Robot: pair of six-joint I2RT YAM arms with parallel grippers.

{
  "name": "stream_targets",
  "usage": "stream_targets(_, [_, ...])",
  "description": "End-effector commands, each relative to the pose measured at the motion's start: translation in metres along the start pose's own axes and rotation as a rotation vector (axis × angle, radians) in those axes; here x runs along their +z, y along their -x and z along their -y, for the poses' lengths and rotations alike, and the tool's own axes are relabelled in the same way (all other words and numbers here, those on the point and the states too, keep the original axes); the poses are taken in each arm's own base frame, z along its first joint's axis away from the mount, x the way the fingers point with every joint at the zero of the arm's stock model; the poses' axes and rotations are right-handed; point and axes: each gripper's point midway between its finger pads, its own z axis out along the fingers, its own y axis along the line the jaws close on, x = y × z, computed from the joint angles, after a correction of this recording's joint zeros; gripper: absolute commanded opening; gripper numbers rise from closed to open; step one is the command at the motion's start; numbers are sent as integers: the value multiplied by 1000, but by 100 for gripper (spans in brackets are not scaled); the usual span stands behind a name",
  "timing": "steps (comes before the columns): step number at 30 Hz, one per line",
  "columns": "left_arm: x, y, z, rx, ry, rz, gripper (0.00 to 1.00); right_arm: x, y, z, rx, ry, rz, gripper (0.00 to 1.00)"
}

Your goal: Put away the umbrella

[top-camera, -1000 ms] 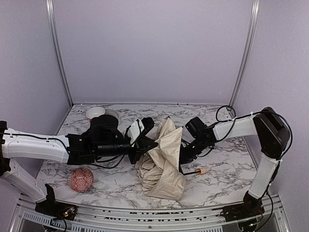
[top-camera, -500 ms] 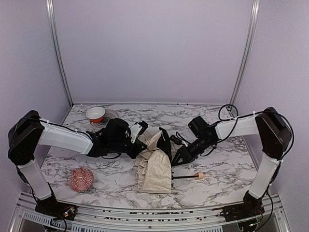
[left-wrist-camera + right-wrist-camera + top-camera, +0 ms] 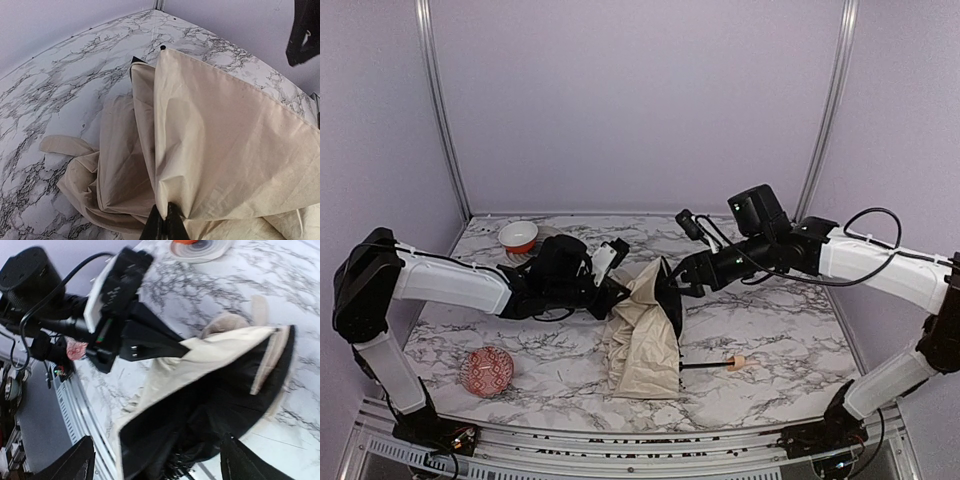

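At the middle of the counter (image 3: pixel 790 335) the umbrella (image 3: pixel 645 340) lies half collapsed. Its cream folds run near to far, and its thin shaft (image 3: pixel 708 365) pokes out rightward to the tan handle (image 3: pixel 740 361). My left tool (image 3: pixel 162 226) is pressed together on a pinch of fabric at the far-left edge — my right tool (image 3: pixel 685 278) hangs spread just over the far-right edge, gripping nothing. The handle lies nearer and right of it, so I judge the right arm better placed.
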Motion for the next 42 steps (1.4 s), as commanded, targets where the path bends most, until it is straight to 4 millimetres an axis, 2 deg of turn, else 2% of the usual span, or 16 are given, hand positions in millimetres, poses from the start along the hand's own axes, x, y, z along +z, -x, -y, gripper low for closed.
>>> stream_targets(1, [-10, 24, 2, 3, 10, 50, 0, 22, 15, -56, 2, 147, 40, 85])
stream_targets(2, [-10, 24, 2, 3, 9, 49, 0, 30, 10, -57, 3, 141, 23, 85])
stream_targets(5, [-14, 27, 3, 5, 5, 56, 0, 51, -4, -38, 36, 60, -57, 80])
stream_targets(8, [-19, 26, 3, 13, 12, 59, 0, 58, -2, -36, 32, 51, -71, 70])
stream_targets(9, [-20, 24, 2, 16, 15, 56, 0, 59, -1, -38, 29, 61, -75, 60])
stream_targets(12, [-22, 18, 0, 23, 26, 47, 0, 56, 11, -53, 3, 128, -56, 2])
stream_targets(13, [-22, 16, 0, 26, 25, 41, 0, 53, 15, -63, -8, 175, -41, 0])
stream_targets(14, [-21, 14, 0, 30, 24, 37, 0, 48, 18, -73, -16, 230, -27, 0])
stream_targets(18, [-19, 13, -4, 47, 46, 30, 41, 23, 24, -119, -78, 488, 23, 0])
stream_targets(20, [-19, 14, -10, 55, 68, 33, 53, 11, 29, -132, -100, 555, 62, 0])
stream_targets(23, [-10, 10, -9, 72, 44, 14, 62, 0, 38, -140, -112, 617, 113, 0])
stream_targets(26, [5, -1, 8, 52, -65, -23, 62, -6, 48, -146, -115, 675, 156, 0])
stream_targets(29, [16, -15, 21, 31, -136, -53, 60, -3, 59, -133, -97, 652, 188, 0])
stream_targets(36, [26, -46, 26, 23, -159, -90, 52, 19, 82, -57, -7, 458, 277, 0])
stream_targets(39, [21, -46, 16, 24, -120, -76, 53, 34, 72, -39, 26, 432, 237, 0])
stream_targets(42, [2, -30, -2, 47, -39, -3, 61, 32, 66, -42, 27, 444, 237, 0])
